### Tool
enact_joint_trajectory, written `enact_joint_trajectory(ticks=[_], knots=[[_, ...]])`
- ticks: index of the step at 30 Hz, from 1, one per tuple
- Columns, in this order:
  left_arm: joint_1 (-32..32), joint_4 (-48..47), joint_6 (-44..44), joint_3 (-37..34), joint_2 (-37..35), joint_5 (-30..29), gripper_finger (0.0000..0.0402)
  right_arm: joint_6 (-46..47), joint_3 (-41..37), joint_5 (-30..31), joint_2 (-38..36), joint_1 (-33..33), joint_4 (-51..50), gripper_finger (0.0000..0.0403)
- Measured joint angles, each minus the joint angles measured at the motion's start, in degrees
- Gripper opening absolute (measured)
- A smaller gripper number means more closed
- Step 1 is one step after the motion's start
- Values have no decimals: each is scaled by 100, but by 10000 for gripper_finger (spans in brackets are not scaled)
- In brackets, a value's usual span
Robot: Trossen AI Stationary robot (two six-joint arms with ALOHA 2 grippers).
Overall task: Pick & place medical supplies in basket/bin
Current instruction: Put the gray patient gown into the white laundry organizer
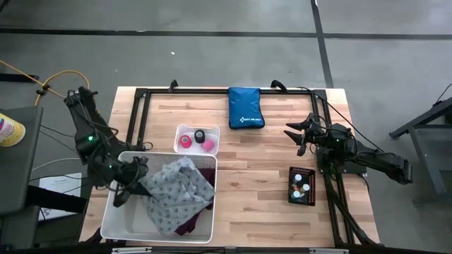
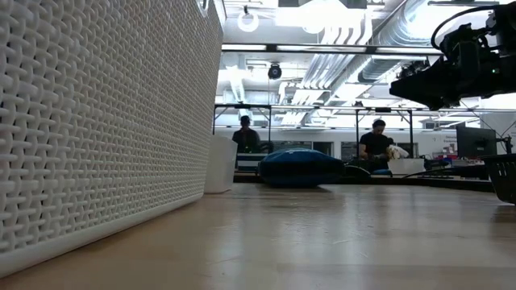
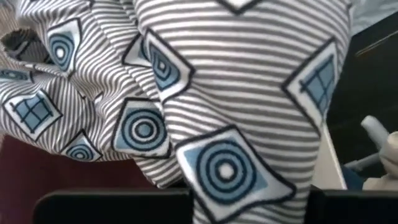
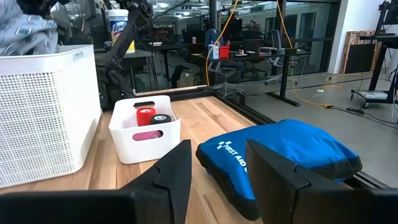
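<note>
The left gripper [image 1: 121, 192] is pinching the grey-white patterned cloth [image 1: 178, 190] with its fingers pressed together on the fabric at the left wall of the large white basket [image 1: 113, 224]; the left arm is reaching in from the table's left side and bending down over the basket rim. The cloth is hanging over the basket, above a purple cloth [image 1: 189, 227]. The right gripper [image 1: 296, 137] is hovering with its fingers [image 4: 177, 171] partly spread and holding nothing, pointing left toward the blue pouch [image 1: 245, 108] at the far edge; its arm is extending from the table's right side. Pink and black tape rolls [image 1: 197, 140] are sitting in the small white bin [image 1: 181, 131], and vials [image 1: 302, 187] are resting in a black tray [image 1: 290, 189] near the right arm.
</note>
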Motion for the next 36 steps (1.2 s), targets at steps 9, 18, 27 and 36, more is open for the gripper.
enact_joint_trajectory(ticks=[9, 18, 27, 36], knots=[[-502, -181, -593, 0, 409, -165, 40, 0, 0, 0, -2, 0, 0, 138], [-595, -1062, -1311, 114, 674, -162, 40, 0, 0, 0, -1, 0, 0, 138], [-660, -1269, -1761, 114, 1309, 83, 40, 0, 0, 0, -1, 0, 0, 138], [-658, -1311, -1991, 116, 1949, 164, 40, 0, 0, 0, -2, 0, 0, 138]])
